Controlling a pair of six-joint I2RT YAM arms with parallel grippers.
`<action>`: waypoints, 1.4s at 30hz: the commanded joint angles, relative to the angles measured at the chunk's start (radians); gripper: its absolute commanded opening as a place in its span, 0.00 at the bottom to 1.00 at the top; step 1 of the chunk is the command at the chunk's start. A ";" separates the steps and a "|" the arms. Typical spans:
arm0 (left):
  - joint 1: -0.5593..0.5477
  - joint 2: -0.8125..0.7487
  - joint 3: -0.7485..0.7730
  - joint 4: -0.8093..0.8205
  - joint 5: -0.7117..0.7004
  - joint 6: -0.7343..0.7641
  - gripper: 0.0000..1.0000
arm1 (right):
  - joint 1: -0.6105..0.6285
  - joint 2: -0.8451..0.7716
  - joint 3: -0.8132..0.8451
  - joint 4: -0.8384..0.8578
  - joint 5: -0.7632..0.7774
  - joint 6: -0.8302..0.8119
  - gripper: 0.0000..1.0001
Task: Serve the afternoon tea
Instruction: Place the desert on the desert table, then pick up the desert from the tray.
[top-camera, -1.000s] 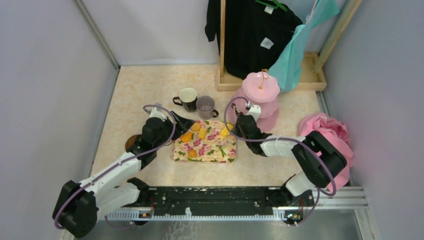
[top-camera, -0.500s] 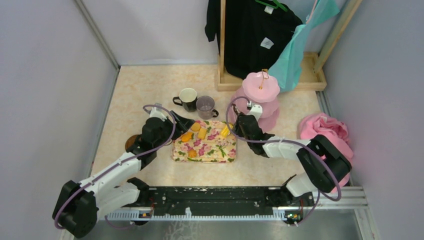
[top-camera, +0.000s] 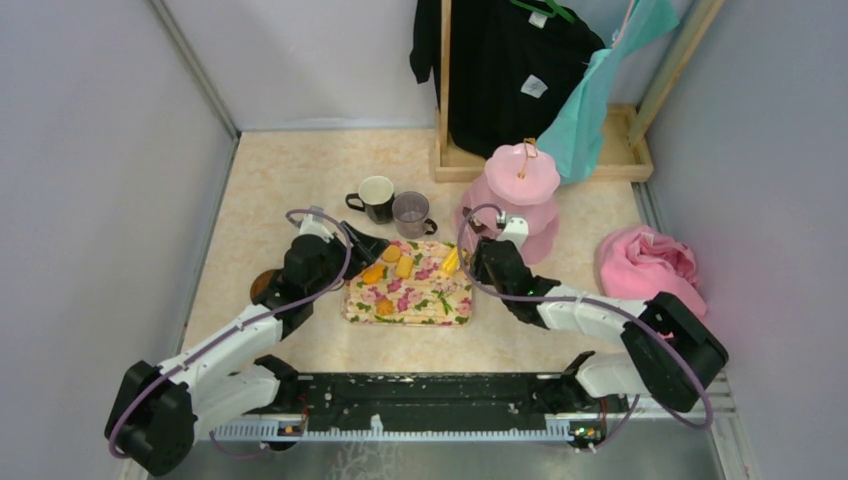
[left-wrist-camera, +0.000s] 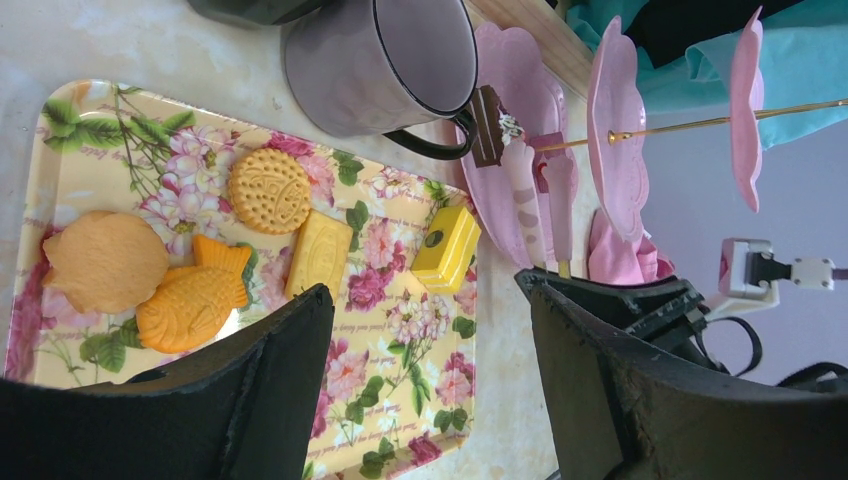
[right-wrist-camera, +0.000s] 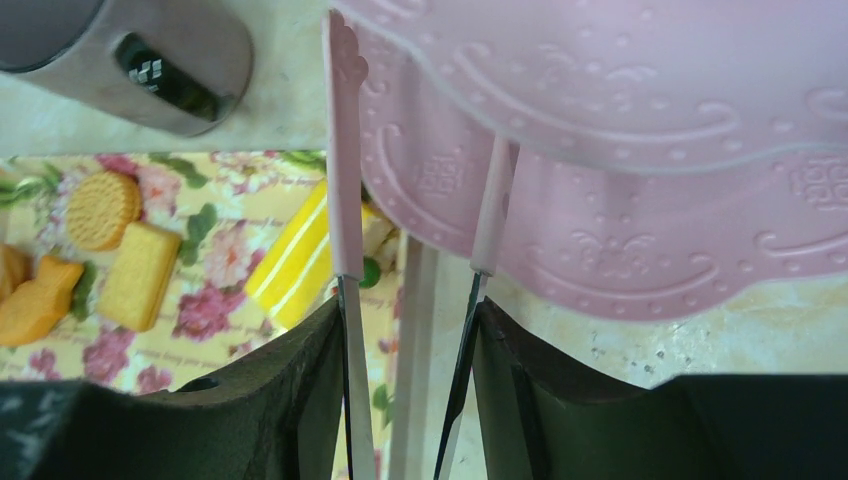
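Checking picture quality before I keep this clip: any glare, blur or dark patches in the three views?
Top external: even light, sharp, soft shadows. Left wrist: snacks sharp, glare spot on flower-patterned tray, left gripper underexposed. Right wrist: pink three-tier stand and pink tongs crisp, no glare; right gripper dark.

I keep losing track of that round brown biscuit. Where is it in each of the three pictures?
Top external: the round biscuit lies near the far edge of the flower-patterned tray, just in front of the smoky mug.
Left wrist: upper left of centre, on the tray below the mug.
Right wrist: at the left edge, well left of the pink tongs.
Shared landmark: the flower-patterned tray under it.
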 joint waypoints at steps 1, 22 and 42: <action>0.005 -0.016 0.012 0.031 0.007 0.020 0.78 | 0.072 -0.092 0.007 -0.043 0.064 -0.016 0.46; 0.007 -0.028 0.012 0.049 0.033 0.025 0.79 | 0.472 -0.059 0.134 -0.447 0.368 0.411 0.45; 0.013 -0.052 -0.016 0.063 0.045 0.021 0.79 | 0.473 0.072 0.189 -0.402 0.270 0.491 0.52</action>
